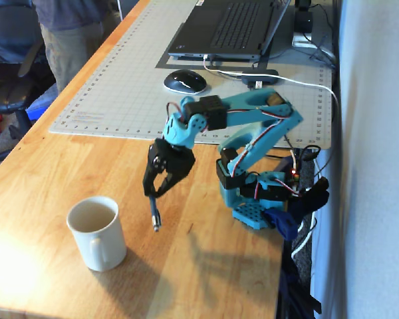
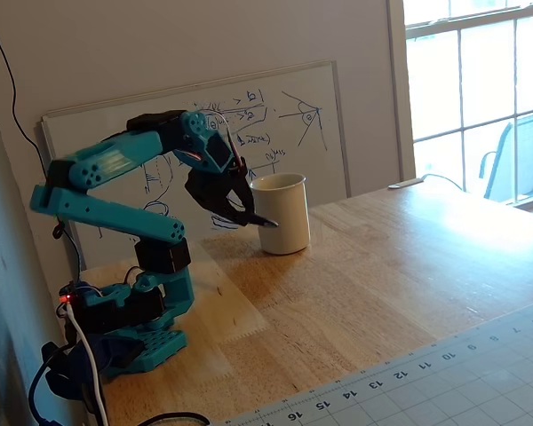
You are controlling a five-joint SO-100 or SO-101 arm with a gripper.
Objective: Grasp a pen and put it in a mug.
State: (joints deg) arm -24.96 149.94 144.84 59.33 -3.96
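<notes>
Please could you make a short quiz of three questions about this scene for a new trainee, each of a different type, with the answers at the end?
1. True or false: the pen is lying flat on the wooden table.
2. Multiple choice: in the fixed view that shows the laptop, where is the white mug relative to the hand? A) lower left B) upper right C) directly behind it
3. Short answer: what stands against the wall behind the mug in the fixed view with the window?

Key
1. False: the hand holds it above the table.
2. A
3. A whiteboard with writing.
</notes>
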